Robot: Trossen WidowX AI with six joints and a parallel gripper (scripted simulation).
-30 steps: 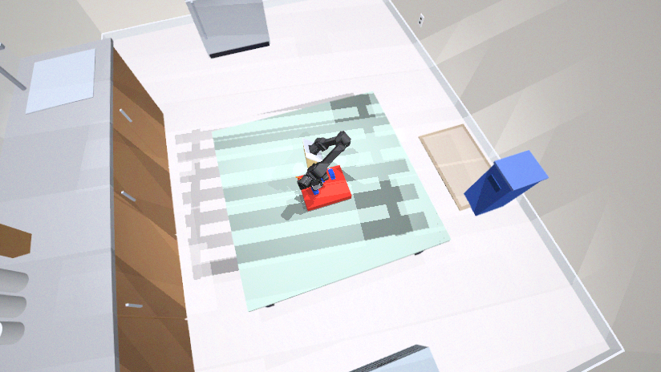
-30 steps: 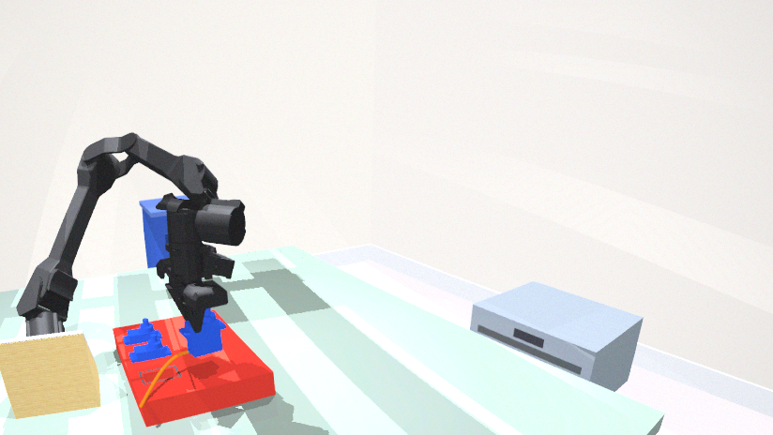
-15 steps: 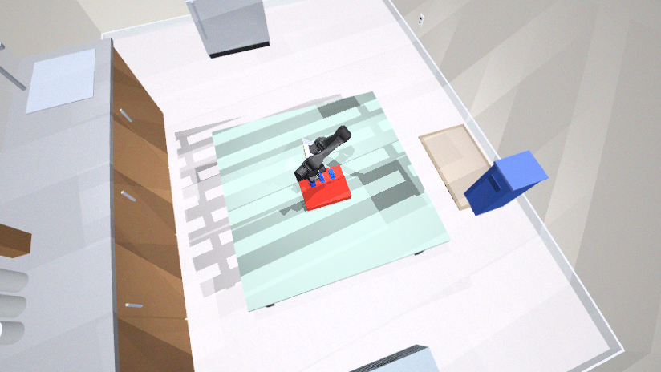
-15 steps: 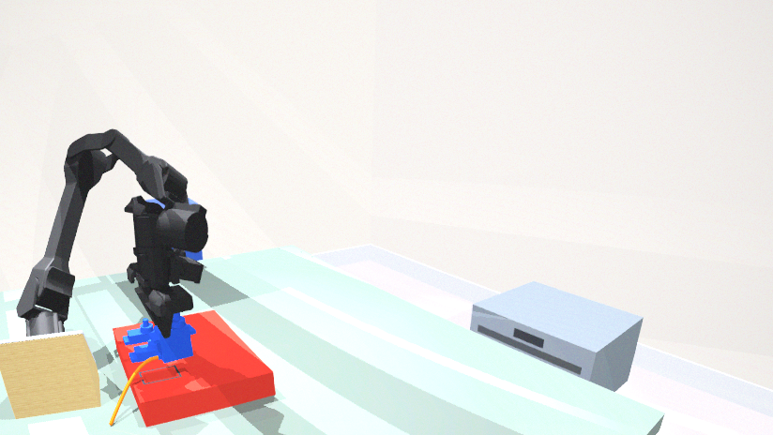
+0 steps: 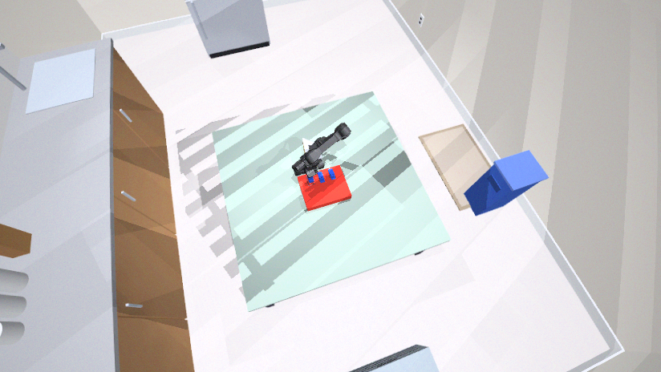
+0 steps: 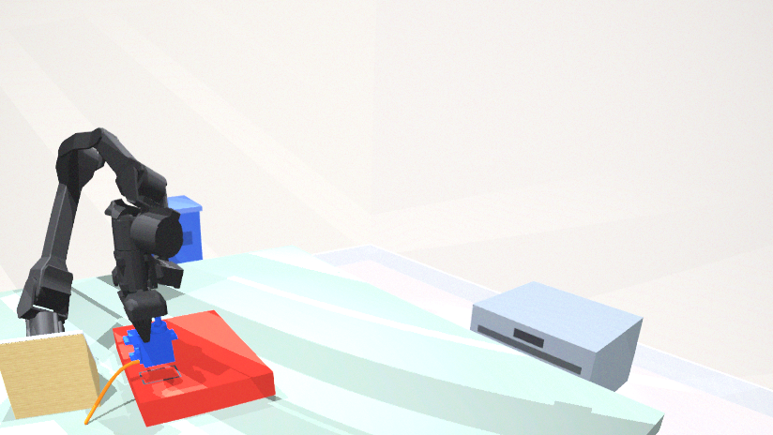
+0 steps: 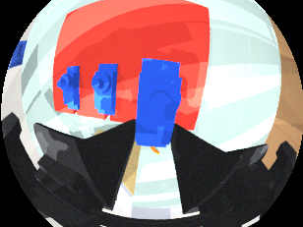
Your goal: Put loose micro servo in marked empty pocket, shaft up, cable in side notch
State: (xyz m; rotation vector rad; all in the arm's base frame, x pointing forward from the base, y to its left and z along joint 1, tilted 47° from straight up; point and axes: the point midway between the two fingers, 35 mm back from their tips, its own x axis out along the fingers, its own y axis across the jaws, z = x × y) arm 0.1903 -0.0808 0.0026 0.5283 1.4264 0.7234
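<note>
The pincer [image 6: 145,337] is closed on the loose micro servo [image 6: 154,345], which is pinched by its upper body and carried upright above the red deck [image 6: 216,356]. In the exterior view the servo hangs just over the marked empty pocket [image 6: 160,375], seen as a thin outlined rectangle near the deck's front-left part; the servo's underside is judged to be still apart from the deck, not yet entered. The orange cable [image 6: 108,386] trails from the servo's lower side, arcs past the deck's left edge and ends on the bench [image 6: 432,378]. In the wrist view the held servo [image 7: 158,101] is seen between the dark fingers, with two seated servos [image 7: 104,88] in a row beside it on the deck [image 7: 183,40].

Several faults could arise from here. If the servo is lowered slightly off the outline, one mounting ear could catch the pocket rim and the body would be left tilted, not fully down. The cable is judged the larger risk: it is bowed outward over the deck's edge, and whether it lines up with the side notch cannot be told; it could be trapped under an ear or the body. A release made before full seating could let the servo tip over. During withdrawal, the neighbouring servo could be brushed by the fingers.
</note>
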